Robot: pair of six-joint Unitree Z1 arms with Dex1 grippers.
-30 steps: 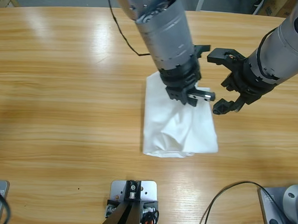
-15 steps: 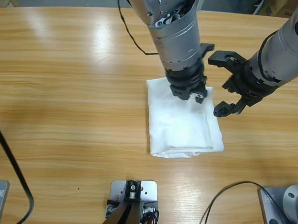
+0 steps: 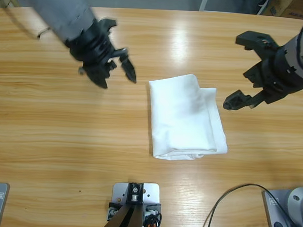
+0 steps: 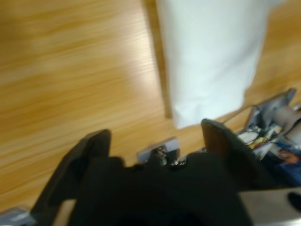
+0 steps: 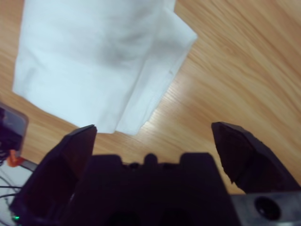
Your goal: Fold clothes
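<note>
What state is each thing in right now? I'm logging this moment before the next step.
T-shirt: folded into a compact rectangle, lying flat on the table, held by nothing.
Left gripper: open, empty, beside the shirt.
Right gripper: open wide, empty, off the shirt.

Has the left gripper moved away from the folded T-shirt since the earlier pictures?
Yes. The left gripper was over the T-shirt top edge; now it hangs over bare table, clear of the shirt's left edge, jaws open.
</note>
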